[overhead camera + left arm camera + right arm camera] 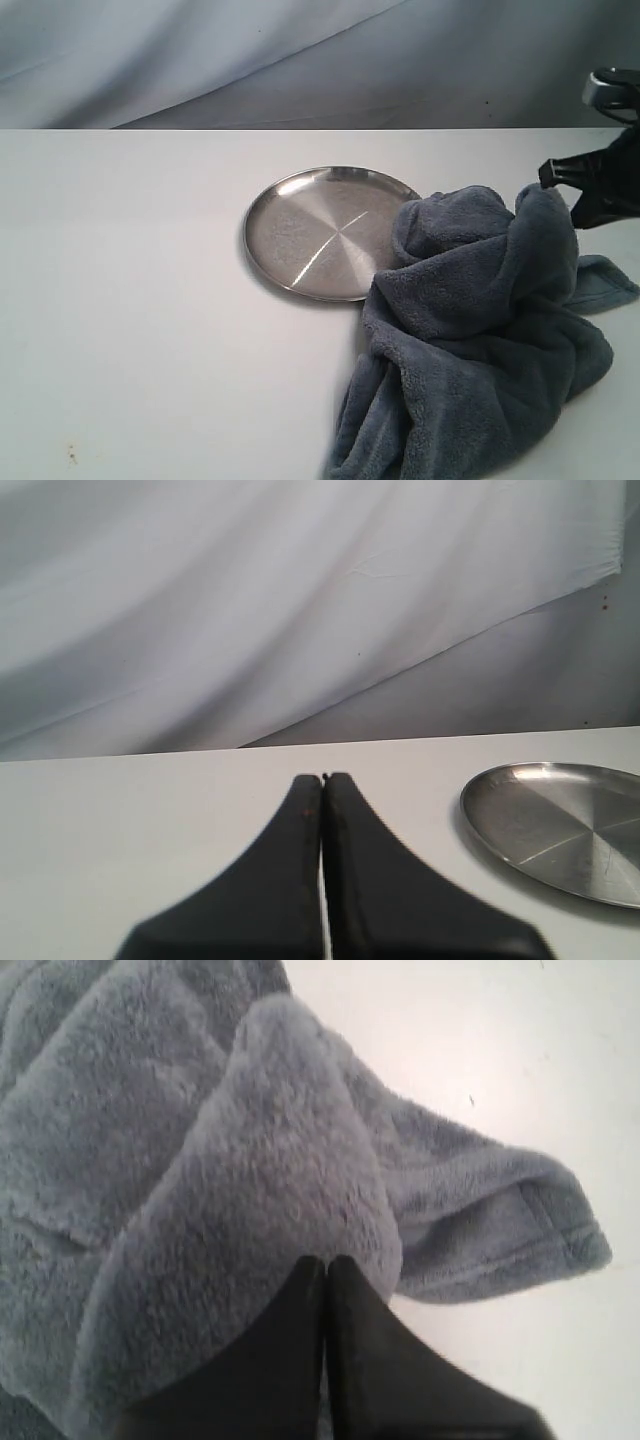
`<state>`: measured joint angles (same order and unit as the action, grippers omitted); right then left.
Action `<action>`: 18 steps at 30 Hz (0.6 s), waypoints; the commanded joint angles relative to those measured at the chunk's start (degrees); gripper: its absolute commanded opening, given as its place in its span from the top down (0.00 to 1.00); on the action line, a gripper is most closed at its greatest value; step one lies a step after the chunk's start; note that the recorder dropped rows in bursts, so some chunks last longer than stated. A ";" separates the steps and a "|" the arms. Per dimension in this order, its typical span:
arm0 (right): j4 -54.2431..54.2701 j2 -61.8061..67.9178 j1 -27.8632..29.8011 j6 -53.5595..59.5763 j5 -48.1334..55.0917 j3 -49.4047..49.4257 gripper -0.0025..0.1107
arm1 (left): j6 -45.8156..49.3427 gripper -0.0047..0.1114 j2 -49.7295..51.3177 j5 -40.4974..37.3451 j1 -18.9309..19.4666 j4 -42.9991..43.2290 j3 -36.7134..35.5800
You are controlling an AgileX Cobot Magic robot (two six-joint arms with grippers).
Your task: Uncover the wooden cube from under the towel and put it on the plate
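Observation:
The plush blue-grey towel [480,320] lies bunched on the right of the white table, its edge lapping over the right rim of the silver plate [300,230]. One fold is pulled up into a peak at my right gripper [565,180]. In the right wrist view that gripper [325,1260] is shut, its tips in the air just over a raised fold of the towel [200,1140]. My left gripper [323,778] is shut on nothing above bare table, with the plate [560,825] off to one side; it does not show in the exterior view. The wooden cube is hidden.
A grey-white backdrop cloth [300,60] hangs behind the table's far edge. Bare white tabletop [120,300] stretches left of the plate. A flat corner of the towel [605,280] sticks out toward the right edge.

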<state>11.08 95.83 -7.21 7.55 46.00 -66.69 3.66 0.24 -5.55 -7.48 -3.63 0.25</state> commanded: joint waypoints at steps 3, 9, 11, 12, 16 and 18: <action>3.47 7.48 0.25 2.03 6.50 -11.73 0.98 | -0.13 0.96 -0.24 0.62 0.12 -0.14 -0.25; 10.97 8.61 -3.13 10.85 7.83 -13.36 0.98 | -0.13 0.96 -0.24 0.62 0.12 -0.14 -0.25; 10.97 8.61 -5.60 10.85 8.71 -13.36 0.98 | -0.13 0.96 -0.24 0.62 0.12 -0.14 -0.25; 10.50 8.61 -6.68 10.98 9.01 -13.36 0.98 | -0.13 0.96 -0.24 0.62 0.12 -0.14 -0.25; 8.49 8.61 -12.01 11.24 9.23 -13.36 0.98 | -0.13 0.96 -0.24 0.62 0.12 -0.14 -0.25; 8.49 8.61 -13.95 11.09 8.61 -13.36 0.98 | -0.13 0.96 -0.24 0.62 0.12 -0.14 -0.25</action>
<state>20.21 104.58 -18.77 18.08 54.72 -79.76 3.66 0.24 -5.55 -7.48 -3.63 0.25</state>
